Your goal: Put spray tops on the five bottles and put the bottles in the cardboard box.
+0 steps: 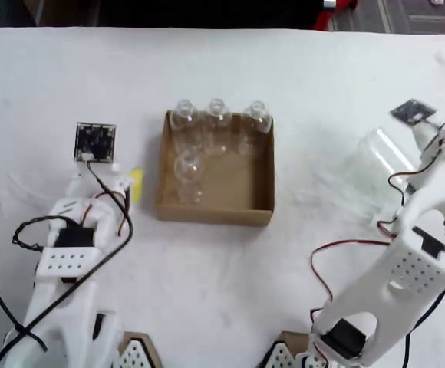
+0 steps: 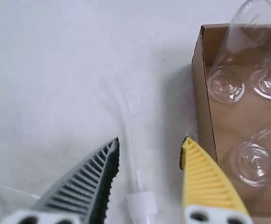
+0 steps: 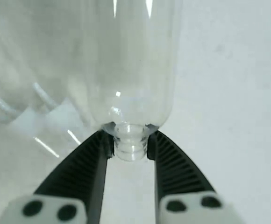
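Right claw point(image 3: 128, 137) clenched on the neck of the fifth clear plastic bottle point(image 3: 131, 70), out at 3 o'clock of the brown cardboard box point(image 1: 215, 210) on the white counter point(image 1: 299, 69). Left claw point(image 2: 150, 141) sits at the box's 9 o'clock, released, jaws wide astride the white spray top w/ thin clear tube point(image 2: 142, 204), which lies flat on the counter. Four clear bottles point(image 1: 188, 165) stand in the box. Tip, imo: grip the top's collar, not the tube, then feed the tube into the neck square-on before seating.

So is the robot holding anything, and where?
The right gripper pinches a clear bottle by its neck. The left gripper is open, holding nothing.
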